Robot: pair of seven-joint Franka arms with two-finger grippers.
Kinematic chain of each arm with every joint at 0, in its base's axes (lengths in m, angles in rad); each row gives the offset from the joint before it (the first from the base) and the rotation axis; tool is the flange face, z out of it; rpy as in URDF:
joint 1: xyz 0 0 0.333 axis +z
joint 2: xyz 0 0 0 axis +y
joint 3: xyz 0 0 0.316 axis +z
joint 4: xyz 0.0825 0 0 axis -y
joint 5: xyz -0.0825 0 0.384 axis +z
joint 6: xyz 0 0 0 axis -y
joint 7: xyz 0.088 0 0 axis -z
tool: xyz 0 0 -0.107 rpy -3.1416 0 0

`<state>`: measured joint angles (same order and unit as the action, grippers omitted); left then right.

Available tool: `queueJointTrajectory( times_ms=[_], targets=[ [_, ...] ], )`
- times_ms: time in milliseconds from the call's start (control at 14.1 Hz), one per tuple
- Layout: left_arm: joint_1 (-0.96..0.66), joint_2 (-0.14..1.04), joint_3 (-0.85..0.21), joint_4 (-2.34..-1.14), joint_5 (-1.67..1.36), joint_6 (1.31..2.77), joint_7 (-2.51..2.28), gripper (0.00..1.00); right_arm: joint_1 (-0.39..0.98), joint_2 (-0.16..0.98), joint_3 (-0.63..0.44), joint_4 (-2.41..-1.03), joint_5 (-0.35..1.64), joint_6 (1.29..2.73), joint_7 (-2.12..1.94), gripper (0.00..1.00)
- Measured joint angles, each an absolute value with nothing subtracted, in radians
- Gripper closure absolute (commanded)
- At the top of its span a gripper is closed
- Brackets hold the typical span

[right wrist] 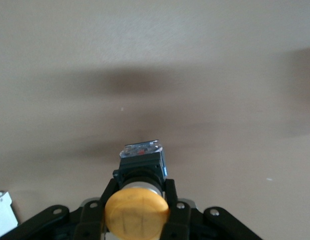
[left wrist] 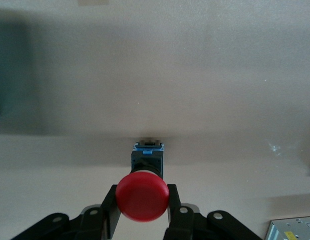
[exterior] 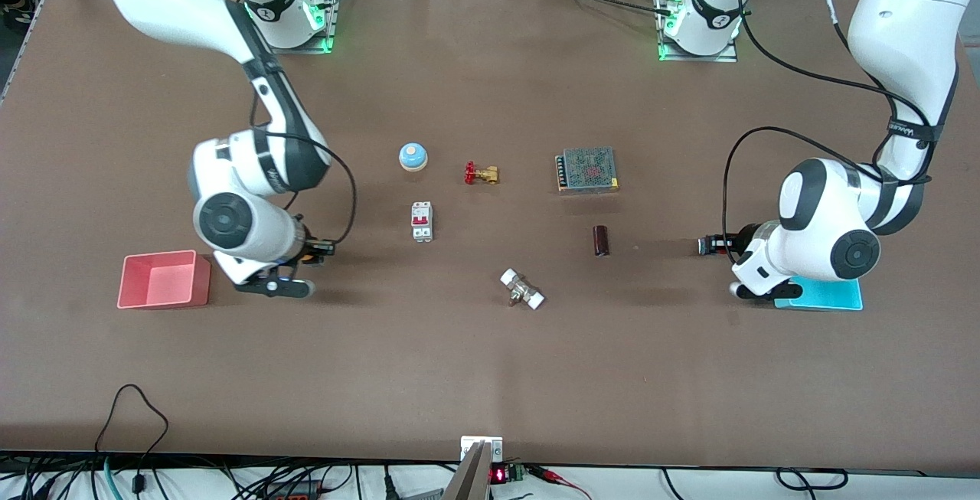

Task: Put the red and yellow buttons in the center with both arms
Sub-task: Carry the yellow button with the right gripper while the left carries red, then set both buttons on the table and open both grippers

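The front view looks down from high across the table (exterior: 490,377), facing both bases. Each wrist view looks close along its own jaws at bare tabletop: the left gripper (left wrist: 142,210) pinches the red button (left wrist: 142,196), the right gripper (right wrist: 137,212) the yellow button (right wrist: 136,212). Both grippers also appear in the front view.

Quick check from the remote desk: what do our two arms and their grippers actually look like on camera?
Both are glossy white jointed arms with black joint bands and round black end caps. The right arm and left arm each carry a looping black cable to the wrist. The left gripper and right gripper are black two-finger units with visible screws. Green lights glow at both bases.
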<state>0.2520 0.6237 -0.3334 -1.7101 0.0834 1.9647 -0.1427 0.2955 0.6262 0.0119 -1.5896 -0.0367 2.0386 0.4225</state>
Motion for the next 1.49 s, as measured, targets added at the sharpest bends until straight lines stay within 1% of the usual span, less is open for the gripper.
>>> queueJointTrajectory(
  times_ms=[71,213,283,354,496,567,709,992,1276,1346,1488],
  targets=[
    [0.252,0.625,-0.333,-1.71,0.083,1.966,-0.143,0.56,0.302,0.647,0.012,-1.59,-0.027,2.054,0.429,0.61],
    [0.252,0.626,-0.333,-1.71,0.084,1.967,-0.143,0.37,0.314,0.677,0.012,-1.59,-0.017,2.076,0.435,0.61],
    [0.252,0.626,-0.333,-1.71,0.084,1.968,-0.143,0.3,0.319,0.685,0.012,-1.59,-0.016,2.082,0.444,0.61],
    [0.252,0.626,-0.333,-1.709,0.084,1.969,-0.143,0.22,0.321,0.691,0.012,-1.59,-0.016,2.088,0.455,0.58],
    [0.252,0.621,-0.333,-1.7,0.084,1.97,-0.143,0.08,0.321,0.701,0.011,-1.59,-0.016,2.102,0.467,0.07],
    [0.253,0.613,-0.333,-1.693,0.084,1.971,-0.143,0.02,0.321,0.703,0.01,-1.59,-0.014,2.104,0.47,0.0],
    [0.255,0.573,-0.333,-1.678,0.084,1.972,-0.143,0.0,0.32,0.702,0.006,-1.585,-0.006,2.105,0.472,0.0],
    [0.264,0.427,-0.333,-1.669,0.084,1.964,-0.143,0.0,0.32,0.663,-0.002,-1.553,-0.004,2.108,0.485,0.0],
    [0.28,0.292,-0.332,-1.669,0.084,1.906,-0.145,0.0,0.319,0.544,-0.024,-1.513,-0.005,2.1,0.51,0.0],
    [0.29,0.248,-0.332,-1.669,0.084,1.882,-0.145,0.0,0.318,0.497,-0.049,-1.504,-0.005,2.096,0.51,0.0],
    [0.308,0.195,-0.332,-1.669,0.084,1.857,-0.145,0.0,0.316,0.445,-0.09,-1.493,-0.005,2.08,0.502,0.0]
  ],
)
